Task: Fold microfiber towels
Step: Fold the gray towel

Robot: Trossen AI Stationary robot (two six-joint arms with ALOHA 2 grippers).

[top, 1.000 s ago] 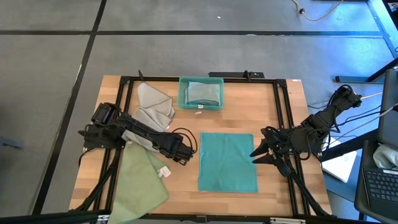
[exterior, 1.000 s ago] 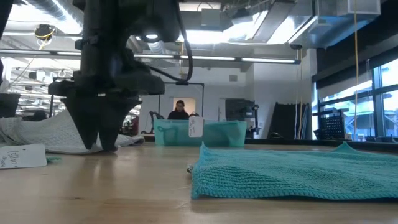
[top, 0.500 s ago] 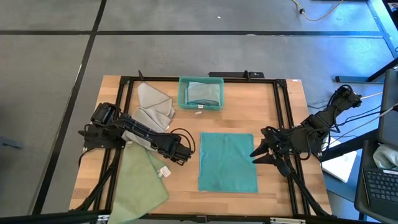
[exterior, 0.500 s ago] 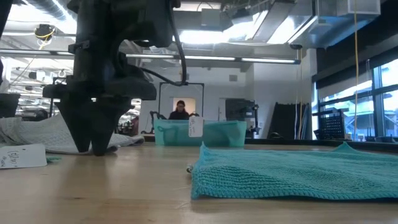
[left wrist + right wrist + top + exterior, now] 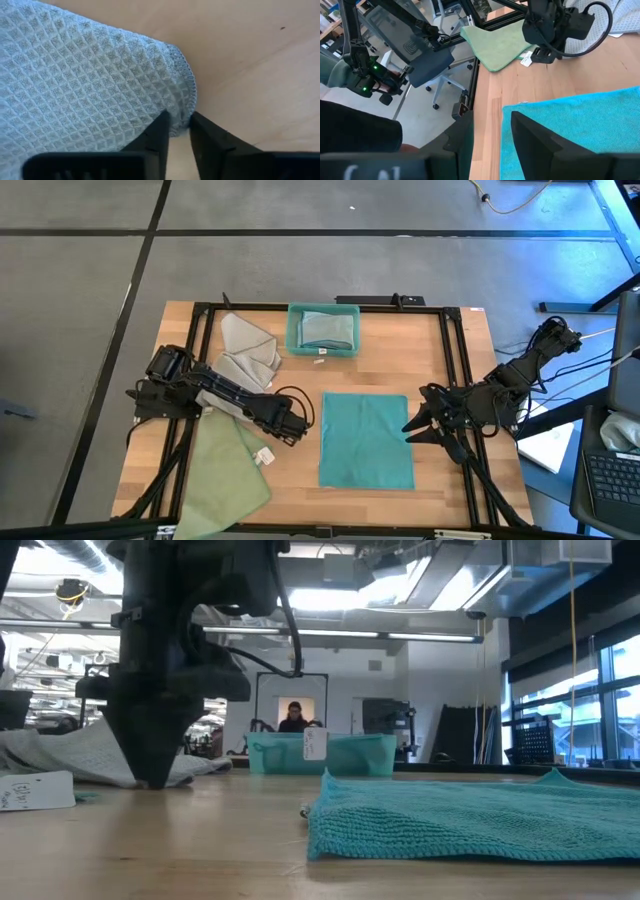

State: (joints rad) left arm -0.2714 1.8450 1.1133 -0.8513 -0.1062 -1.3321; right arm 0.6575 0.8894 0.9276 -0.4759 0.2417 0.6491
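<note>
L gripper at table centre-left, jaws pinching the corner of the grey towel, prob to drag it flat for folding. Teal towel lies spread at 3 o'clock from it, ready to fold. R gripper waits at its 3 o'clock edge, jaws spread, empty. Green towel hangs off at 7 o'clock. One more sits in bin at 12.

- A robotics lab or workshop: exposed ceiling ducts and strip lights across the top of the low view.
- Wooden table in a black frame on grey floor.
- Office chair, upper left of the right wrist view.
</note>
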